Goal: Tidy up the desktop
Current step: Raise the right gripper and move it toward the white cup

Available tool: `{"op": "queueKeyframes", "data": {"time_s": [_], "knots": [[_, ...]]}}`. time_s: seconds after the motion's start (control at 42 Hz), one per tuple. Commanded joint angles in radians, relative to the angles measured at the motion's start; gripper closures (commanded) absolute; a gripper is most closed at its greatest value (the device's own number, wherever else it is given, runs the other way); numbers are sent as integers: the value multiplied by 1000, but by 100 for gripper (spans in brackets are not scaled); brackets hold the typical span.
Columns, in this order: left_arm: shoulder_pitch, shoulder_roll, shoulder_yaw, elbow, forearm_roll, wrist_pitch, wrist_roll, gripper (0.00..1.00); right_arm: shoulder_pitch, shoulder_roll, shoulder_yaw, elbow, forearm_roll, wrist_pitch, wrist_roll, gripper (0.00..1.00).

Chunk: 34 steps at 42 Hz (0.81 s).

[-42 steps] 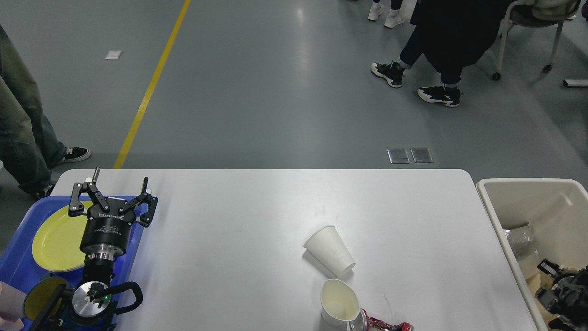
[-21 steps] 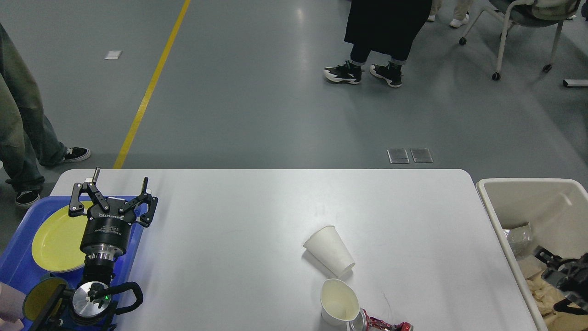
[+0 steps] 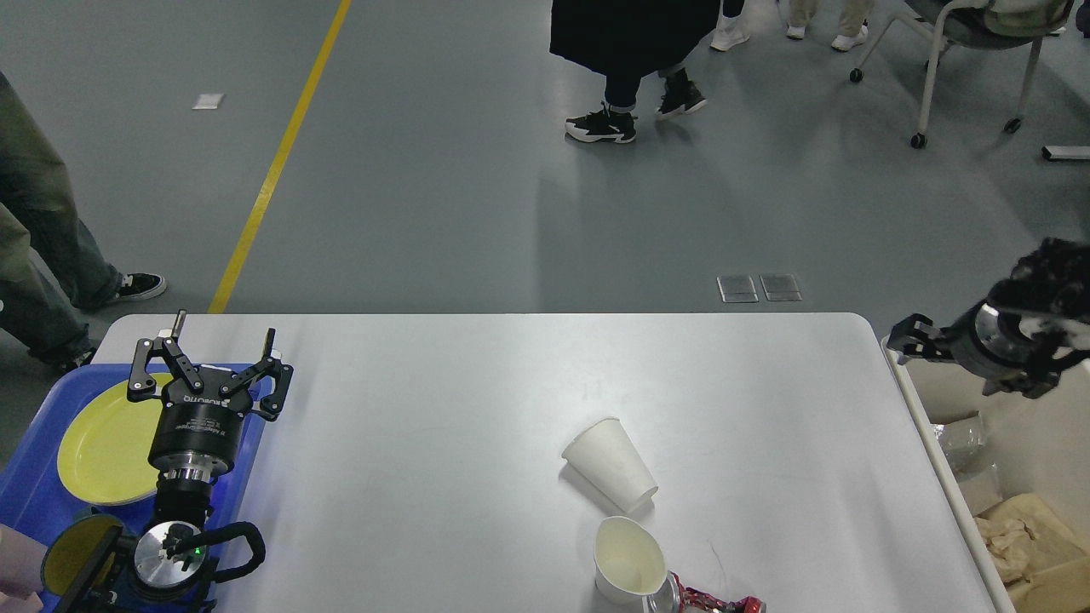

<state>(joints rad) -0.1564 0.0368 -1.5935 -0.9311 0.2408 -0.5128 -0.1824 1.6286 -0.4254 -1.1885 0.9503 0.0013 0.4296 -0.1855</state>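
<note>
At lower left of the desktop [image 3: 443,409], the left gripper [image 3: 217,349] is spread wide, empty; at right edge, the blurred right gripper's [image 3: 915,334] opening cannot be told.

We note our right gripper [image 3: 915,339] is motion-blurred, its fingers not separable. Our right arm hides part of the beige bin [image 3: 937,443], which the right and bottom edges also cut. The crushed red can [image 3: 707,601] is cut by the bottom edge, its label unreadable. Our left arm covers part of the yellow plate [image 3: 102,443] and the blue tray [image 3: 34,494], which the left edge crops. The person in black [image 3: 630,34] shows only below the coat; the chair [image 3: 954,51] is cropped at the top.
</note>
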Motion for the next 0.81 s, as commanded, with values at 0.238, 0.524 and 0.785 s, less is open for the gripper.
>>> {"op": "queueKeyframes", "data": {"time_s": [0.238, 0.524, 0.785], "knots": [[0, 0, 1, 0, 0, 0, -2, 4, 500, 134, -43, 410, 8, 313, -2, 0], [0, 1, 0, 0, 0, 0, -2, 4, 812, 157, -36, 740, 8, 308, -5, 0], [0, 1, 0, 0, 0, 0, -2, 4, 827, 181, -34, 742, 32, 299, 1, 0]]}}
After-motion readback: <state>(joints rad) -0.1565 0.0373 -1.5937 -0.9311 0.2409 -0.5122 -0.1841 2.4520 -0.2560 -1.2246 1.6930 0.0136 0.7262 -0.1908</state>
